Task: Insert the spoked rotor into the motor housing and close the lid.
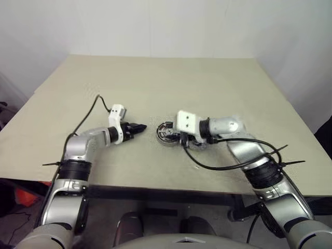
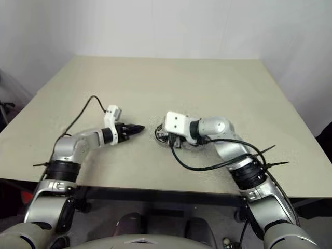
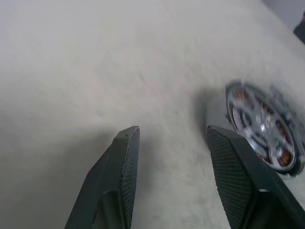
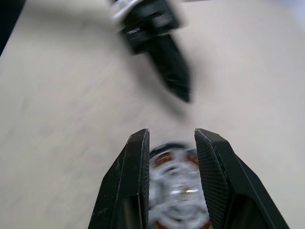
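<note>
The motor housing (image 1: 166, 133) lies flat on the table's middle, a round ring with coppery windings (image 3: 285, 157). The silver spoked rotor (image 3: 257, 125) sits inside it, over the windings. My right gripper (image 4: 171, 133) hangs just above the housing (image 4: 176, 191), with its fingers apart and nothing gripped between them. My left gripper (image 1: 140, 126) hovers a short way to the left of the housing, pointing at it, open and empty (image 3: 171, 131). The lid is partly hidden from view.
The beige table (image 1: 166, 83) stretches wide behind and to both sides of the housing. A black cable loop (image 1: 233, 162) hangs off my right forearm near the table's front edge. A white wall stands behind the table.
</note>
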### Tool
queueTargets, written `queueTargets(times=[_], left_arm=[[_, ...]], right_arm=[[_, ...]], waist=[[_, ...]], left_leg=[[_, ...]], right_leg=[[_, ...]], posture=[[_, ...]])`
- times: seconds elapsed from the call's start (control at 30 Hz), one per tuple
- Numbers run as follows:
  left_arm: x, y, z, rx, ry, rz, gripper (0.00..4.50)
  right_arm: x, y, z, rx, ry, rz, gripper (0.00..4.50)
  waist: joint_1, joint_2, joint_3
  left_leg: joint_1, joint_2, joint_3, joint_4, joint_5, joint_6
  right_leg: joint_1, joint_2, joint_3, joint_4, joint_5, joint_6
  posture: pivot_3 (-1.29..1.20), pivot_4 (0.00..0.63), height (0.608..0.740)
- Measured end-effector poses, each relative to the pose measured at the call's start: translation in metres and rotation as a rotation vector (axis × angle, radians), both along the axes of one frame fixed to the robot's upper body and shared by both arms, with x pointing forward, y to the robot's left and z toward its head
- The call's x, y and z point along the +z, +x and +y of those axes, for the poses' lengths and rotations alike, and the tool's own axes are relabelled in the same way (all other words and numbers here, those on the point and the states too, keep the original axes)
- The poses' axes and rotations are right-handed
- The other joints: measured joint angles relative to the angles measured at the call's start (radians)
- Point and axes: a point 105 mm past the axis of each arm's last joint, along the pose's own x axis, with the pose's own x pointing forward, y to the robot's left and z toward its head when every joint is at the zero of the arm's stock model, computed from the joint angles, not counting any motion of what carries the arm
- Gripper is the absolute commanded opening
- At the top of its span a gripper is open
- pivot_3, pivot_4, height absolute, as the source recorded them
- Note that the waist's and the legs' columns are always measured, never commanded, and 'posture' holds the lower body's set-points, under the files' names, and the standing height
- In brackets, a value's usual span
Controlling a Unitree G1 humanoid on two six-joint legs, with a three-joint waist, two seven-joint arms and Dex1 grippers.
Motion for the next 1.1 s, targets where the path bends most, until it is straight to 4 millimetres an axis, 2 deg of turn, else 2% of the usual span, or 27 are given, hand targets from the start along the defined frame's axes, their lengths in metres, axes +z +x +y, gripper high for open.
queueTargets(times=[0.07,0.17,0.27,0.37,0.4,0.47,0.53,0.7,0.73,0.8,0.93,1.1], left_arm=[[0.003,0.0,0.003,-0.006,0.001,-0.016,2.36],[0.003,-0.001,0.003,-0.019,-0.001,-0.017,2.36],[0.001,-0.001,0.002,-0.027,-0.003,-0.011,2.36],[-0.003,-0.002,-0.012,-0.066,-0.018,0.003,2.36],[-0.006,-0.003,-0.017,-0.081,-0.021,0.013,2.36],[-0.008,-0.002,-0.023,-0.095,-0.026,0.022,2.36],[-0.007,-0.001,-0.026,-0.105,-0.024,0.02,2.36],[-0.004,0.005,-0.026,-0.111,-0.025,0.017,2.36],[-0.004,0.006,-0.026,-0.109,-0.023,0.012,2.36],[-0.004,0.008,-0.026,-0.104,-0.021,0.015,2.36],[-0.006,0.008,-0.024,-0.099,-0.011,0.017,2.36],[-0.01,0.006,-0.019,-0.084,0.002,0.026,2.36]], right_arm=[[0.003,0.006,-0.014,-0.141,0.126,0.104,1.52],[-0.011,0.0,-0.05,-0.354,0.308,0.406,1.52],[-0.026,-0.032,-0.079,-0.466,0.46,0.683,1.52],[-0.037,-0.052,-0.094,-0.564,0.506,0.799,1.52],[-0.04,-0.057,-0.098,-0.59,0.514,0.822,1.69],[-0.036,-0.063,-0.101,-0.603,0.551,0.834,2.08],[-0.034,-0.068,-0.101,-0.6,0.588,0.842,2.71],[-0.048,-0.066,-0.097,-0.653,0.688,0.915,4.35],[-0.051,-0.065,-0.097,-0.666,0.692,0.931,4.46],[-0.056,-0.062,-0.097,-0.692,0.687,0.947,4.46],[-0.068,-0.056,-0.096,-0.743,0.645,0.961,4.46],[-0.078,-0.059,-0.094,-0.76,0.59,0.988,4.46]], waist=[[0.005,0.0,0.0],[0.023,0.0,0.0],[0.032,0.0,0.0],[0.034,0.0,0.0],[0.033,0.0,0.0],[0.029,0.0,0.0],[0.03,0.0,0.0],[0.032,0.001,0.0],[0.032,0.001,0.0],[0.033,0.001,0.0],[0.035,0.001,0.0],[0.047,0.001,0.0]], left_leg=[[0.001,0.0,0.0,0.0,0.0,-0.001],[0.001,-0.001,0.0,0.0,0.0,-0.001],[0.001,-0.001,0.0,-0.001,0.001,-0.001],[0.002,-0.001,0.0,-0.002,0.002,-0.004],[0.003,-0.001,0.0,-0.002,0.003,-0.005],[0.005,-0.001,0.0,-0.005,0.005,-0.009],[0.009,-0.001,0.0,-0.011,0.008,-0.014],[0.018,-0.002,0.0,-0.024,0.014,-0.024],[0.018,-0.002,0.0,-0.025,0.014,-0.024],[0.018,-0.003,0.0,-0.026,0.014,-0.024],[0.017,-0.003,0.0,-0.027,0.013,-0.023],[0.017,-0.003,0.0,-0.029,0.013,-0.022]], right_leg=[[0.001,0.0,0.0,0.0,0.0,0.0],[0.002,0.0,0.0,0.0,0.0,0.0],[0.001,0.0,0.0,-0.001,0.0,0.0],[0.001,0.0,0.0,0.0,0.0,0.0],[0.001,0.0,0.001,0.0,0.0,0.0],[0.001,0.0,0.001,0.001,0.0,0.0],[0.002,0.0,0.001,0.0,0.0,0.0],[0.006,0.0,0.001,-0.002,-0.003,0.005],[0.006,0.0,0.001,-0.002,-0.003,0.004],[0.006,0.0,0.001,-0.003,0.0,-0.001],[0.006,0.0,0.001,-0.005,0.0,-0.001],[0.006,0.0,0.001,-0.007,0.0,-0.001]], posture=[[0.0,0.0,0.74],[0.0,0.0,0.74],[0.0,0.0,0.74],[0.0,0.0,0.74],[0.0,0.0,0.74],[0.0,0.0,0.74],[0.0,0.0,0.74],[0.0,0.0,0.74],[0.0,0.0,0.74],[0.0,0.0,0.74],[0.0,0.0,0.74],[0.0,0.0,0.74]])
